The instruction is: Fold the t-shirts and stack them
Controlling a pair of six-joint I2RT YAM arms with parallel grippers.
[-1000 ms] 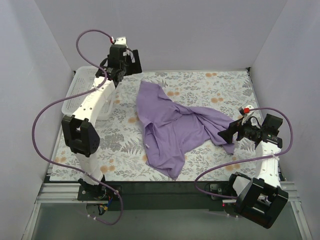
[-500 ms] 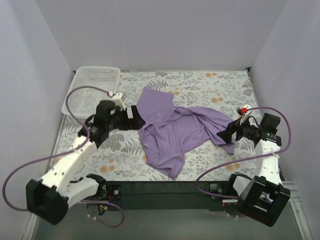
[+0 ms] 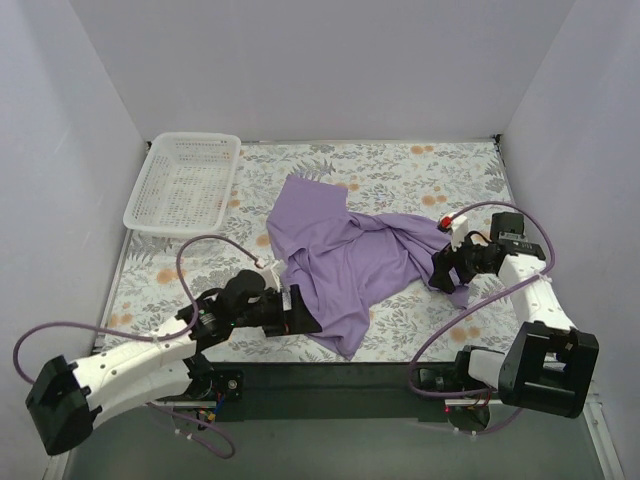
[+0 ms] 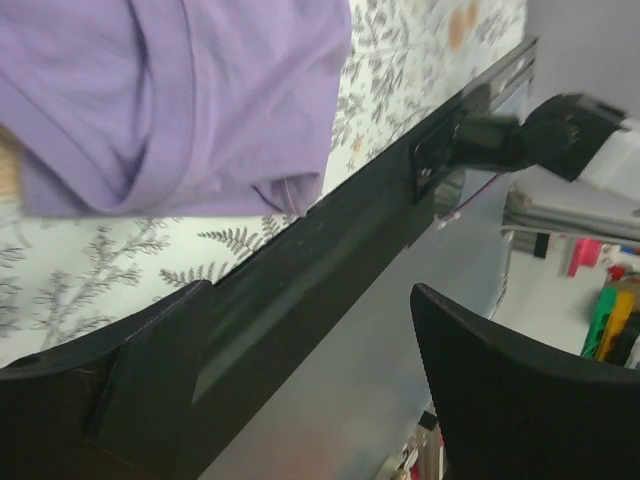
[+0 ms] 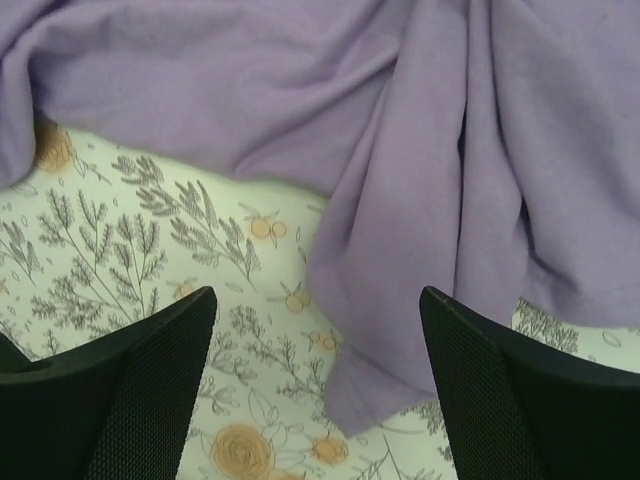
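1. The table [image 3: 400,170], under a flowered cloth, carries everything. A dark rail [image 4: 330,260] runs along its near edge.

2. The t-shirt [image 3: 340,255] is a single purple one, crumpled in the middle of the table and not yet folded. One lobe reaches toward the far left, a second runs out to the right, and a third points at the near edge. Its longest run goes roughly from far left to near right.

3. The basket [image 3: 196,136] sits in the far left corner, well apart from the shirt.

4. The left gripper [image 3: 308,320] is low at the shirt's near left edge, just beside the hem. In the wrist view its fingers [image 4: 150,370] are spread with nothing between them. The hem [image 4: 180,120] lies ahead and off to one side, while the jaws look out over the rail.

5. The right gripper [image 3: 440,272] hangs over the right-hand lobe. Its fingers [image 5: 130,380] are also spread and bare. A loose corner of cloth [image 5: 370,400] lies on the table directly between and below them.

6. Judging by this, the right arm is better lined up: its cloth is straight beneath, needing only a descent. The left would first have to turn toward the hem.
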